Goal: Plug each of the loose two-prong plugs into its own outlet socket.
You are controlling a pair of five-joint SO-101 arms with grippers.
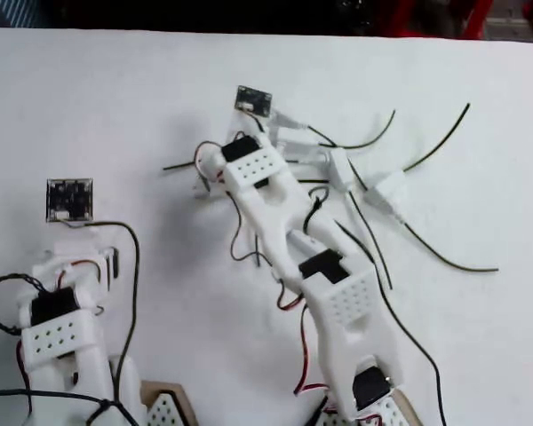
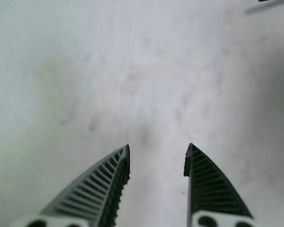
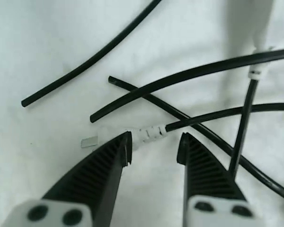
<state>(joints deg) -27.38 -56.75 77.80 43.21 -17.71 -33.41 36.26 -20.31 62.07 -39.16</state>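
White bench [image 1: 480,337]. The right arm [image 1: 338,293] stretches from the near edge toward mid-bench, and the left arm [image 1: 58,328] sits tucked at the near-left corner. Black cords [image 1: 444,257] sprawl over the right half, crossing each other. There's a black square circuit board [image 1: 69,200] by the left edge, just beyond the left arm, and a second circuit board [image 1: 253,100] near the far edge, mid-bench. White outlet sockets lie right of centre. The right end effector [image 3: 155,144] is open, fingers either side of a ribbed white plug collar [image 3: 149,133], with a metal prong [image 3: 89,141] sticking out past one fingertip; can't tell if the pads touch it. The left end effector [image 2: 158,151] is open over bare bench, holding nothing.
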